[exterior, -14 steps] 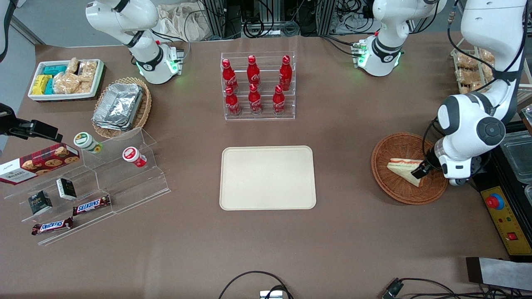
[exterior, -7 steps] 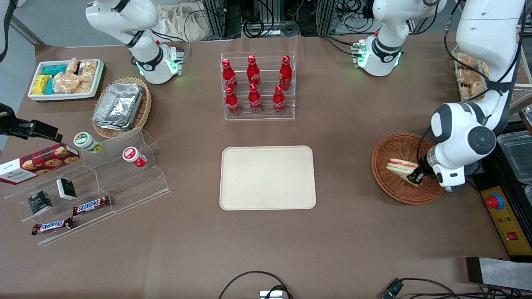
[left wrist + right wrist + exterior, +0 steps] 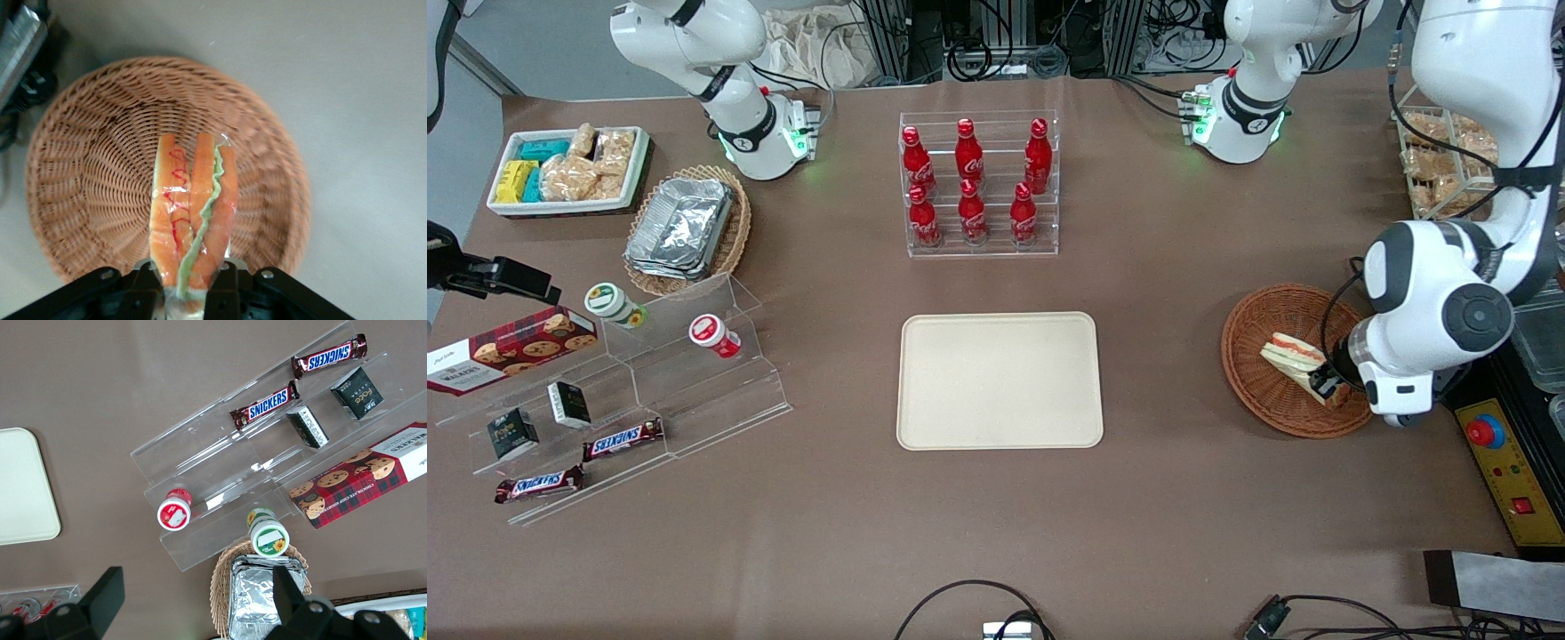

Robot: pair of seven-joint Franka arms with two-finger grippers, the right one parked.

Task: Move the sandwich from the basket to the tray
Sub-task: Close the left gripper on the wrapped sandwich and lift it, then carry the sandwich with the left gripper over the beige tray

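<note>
The sandwich [image 3: 1291,357] is a pale wedge with red-orange and green filling, held over the round reddish-brown wicker basket [image 3: 1249,373] at the working arm's end of the table. My left gripper [image 3: 1327,380] is shut on its wide end. In the left wrist view the sandwich [image 3: 193,213] stands on edge between the black fingers [image 3: 225,288], above the basket [image 3: 87,173], and looks lifted off the weave. The cream-beige tray [image 3: 1000,380] lies flat and bare at the table's middle, well apart from the basket.
An acrylic rack of red cola bottles [image 3: 976,185] stands farther from the front camera than the tray. Toward the parked arm's end are an acrylic step shelf [image 3: 649,382] with snacks, a tan basket of foil trays [image 3: 685,227] and a white snack bin [image 3: 569,169]. A control box [image 3: 1507,467] sits beside the basket.
My left gripper has closed on the sandwich's wide end. The sandwich has tipped onto its edge and shifted slightly within the basket, and the arm's wrist has turned.
</note>
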